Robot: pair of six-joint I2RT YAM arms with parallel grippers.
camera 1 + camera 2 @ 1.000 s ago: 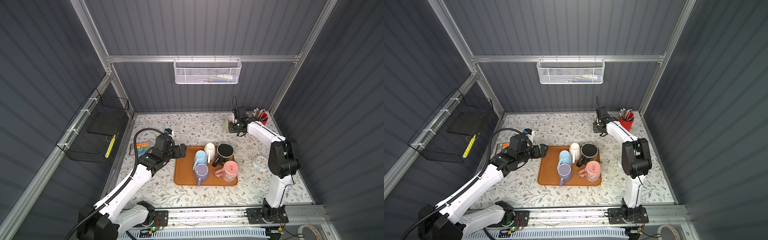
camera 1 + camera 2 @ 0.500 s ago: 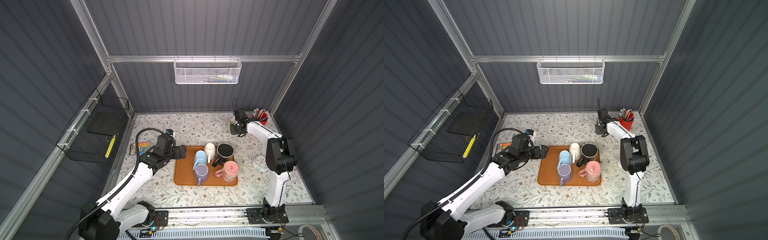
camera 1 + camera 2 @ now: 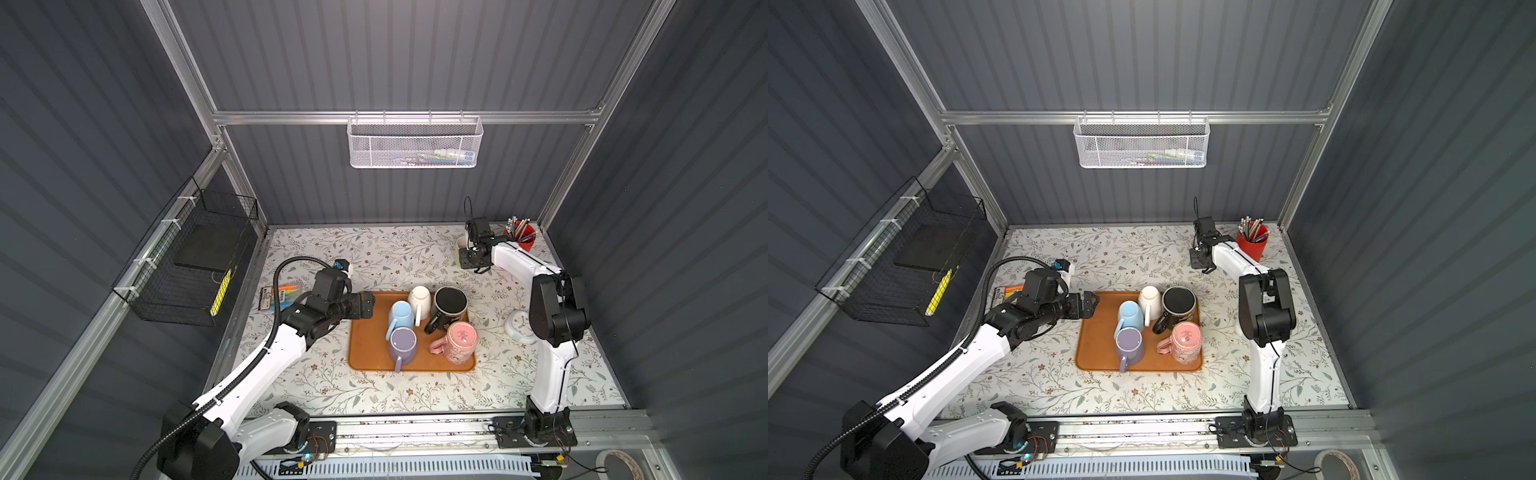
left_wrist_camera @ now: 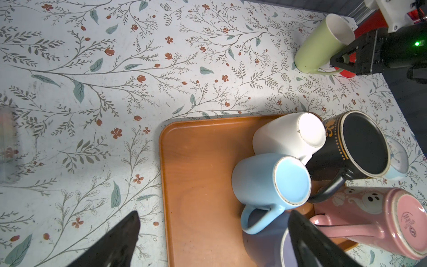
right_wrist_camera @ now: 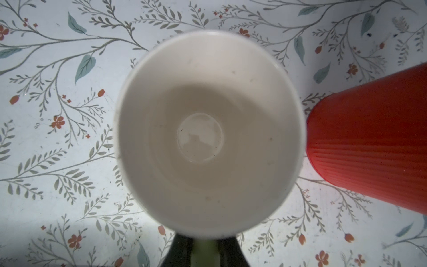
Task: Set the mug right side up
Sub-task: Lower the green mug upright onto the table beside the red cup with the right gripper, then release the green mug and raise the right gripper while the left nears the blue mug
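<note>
The green mug [image 4: 323, 44] is gripped by its handle in the right gripper [image 5: 204, 254], upright, likely for release; the left gripper [image 4: 213, 215] is spread open, aimed at inverted mugs [image 4: 270, 182].

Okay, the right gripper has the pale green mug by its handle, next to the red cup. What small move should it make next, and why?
Probably open the right gripper and let go. The pale green ceramic mug already points mouth-up, seemingly with its base on the floral table beside the red ribbed cup, so only the release appears left.
</note>
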